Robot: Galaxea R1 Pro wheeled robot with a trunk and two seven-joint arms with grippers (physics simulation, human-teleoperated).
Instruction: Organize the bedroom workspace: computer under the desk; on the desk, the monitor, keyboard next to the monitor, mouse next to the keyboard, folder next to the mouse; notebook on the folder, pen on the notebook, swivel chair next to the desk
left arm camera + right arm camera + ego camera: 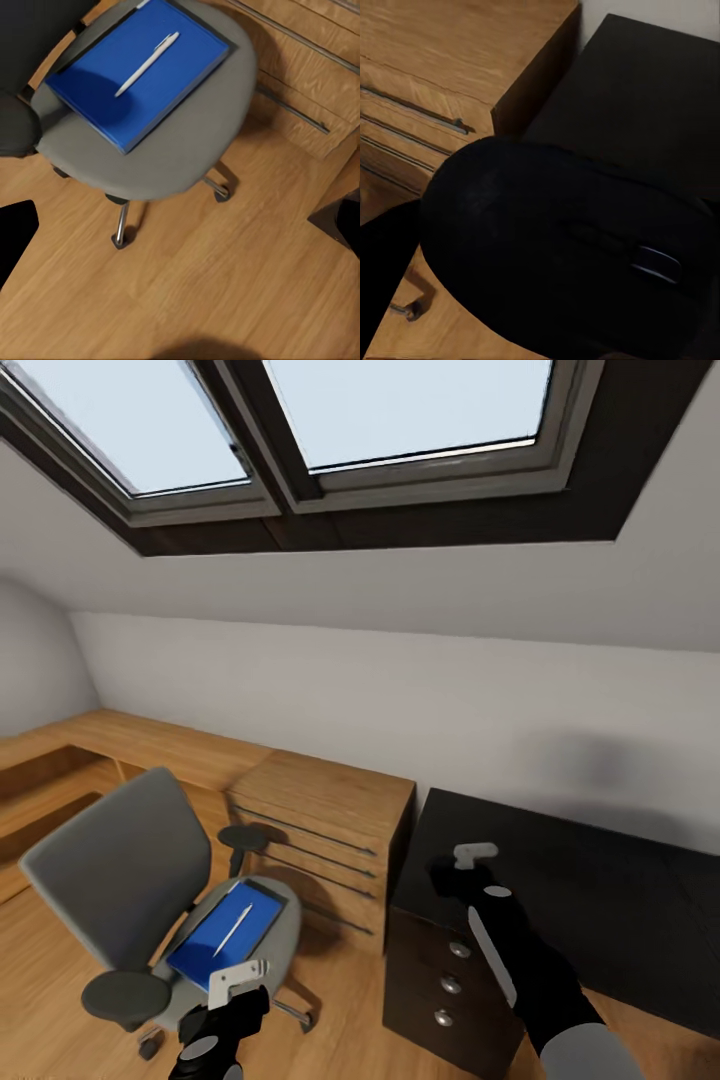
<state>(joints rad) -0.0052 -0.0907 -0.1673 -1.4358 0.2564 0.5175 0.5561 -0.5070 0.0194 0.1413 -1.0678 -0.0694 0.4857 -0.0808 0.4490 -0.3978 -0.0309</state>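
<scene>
Filling most of the right wrist view, the mouse (562,255) sits right in front of that camera: a dark, rounded oval shell with a small pale scroll wheel, so close that the right gripper (452,872) looks to be carrying it. From the head view that gripper hangs over the near left corner of the desk (600,880), above the black drawers with round silver knobs. The jaws themselves are hidden behind the mouse, so I judge them pinching it from how it fills the view and where the arm hangs.

By my reading, the step in hand is setting the mouse on the desk. The black top in view is bare, with no keyboard or monitor visible, so the next move calls for lowering the mouse onto the top and leaving room beside it for the keyboard, or finding the keyboard's spot first.

Lower and to the left, the left gripper (228,1000) hovers above the wood floor just short of the swivel chair (120,860); whether its jaws are spread or pressed together I cannot tell. On the grey seat lies the folder (139,67), bright blue and flat, with the white pen (146,64) resting across it. A dark edge at the folder's far side may be the notebook, but that is unclear.

Beyond the chair stands an oak drawer unit (320,830) against the pale wall.
</scene>
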